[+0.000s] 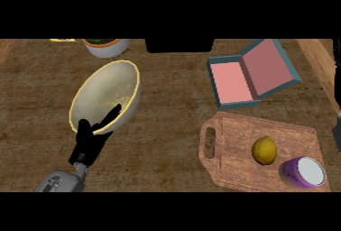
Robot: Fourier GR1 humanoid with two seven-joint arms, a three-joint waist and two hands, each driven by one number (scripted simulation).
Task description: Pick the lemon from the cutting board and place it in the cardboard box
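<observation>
While I look down: my counter is brown wood.
Left robot hand: gripping the rim of a large cream bowl.
Lemon: far right of that robot hand, lying on the cutting board beside a purple cup.
Cardboard box: open, beyond the board.

Head view, steeply down onto counter
</observation>
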